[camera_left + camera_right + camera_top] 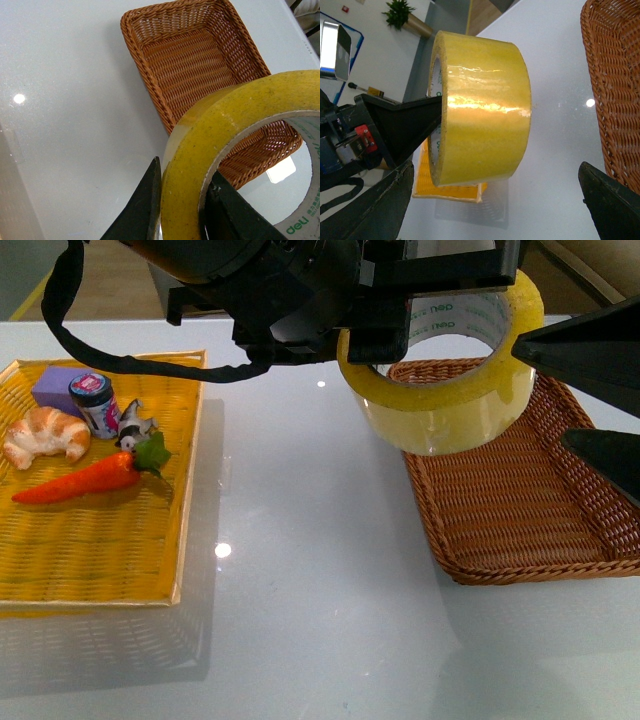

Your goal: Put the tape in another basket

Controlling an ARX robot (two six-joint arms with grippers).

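The tape [440, 400], a wide yellowish roll with a white core and green print, hangs in the air over the near left edge of the brown wicker basket [520, 500]. My left gripper [375, 345] is shut on the roll's wall, one finger inside the core and one outside, as the left wrist view shows [185, 170]. There the tape [210, 145] is above the basket [195, 60], which is empty. My right gripper [540, 393] is open beside the roll. In the right wrist view its jaws [496, 167] stand wide apart, with the tape [485, 110] ahead of them and the basket [615, 90] to one side.
A flat yellow woven tray [100, 540] lies at the left with a croissant [45, 435], a carrot [80, 480], a purple block [55, 385], a small jar [95, 405] and a small toy [135, 425]. White tabletop lies between tray and basket.
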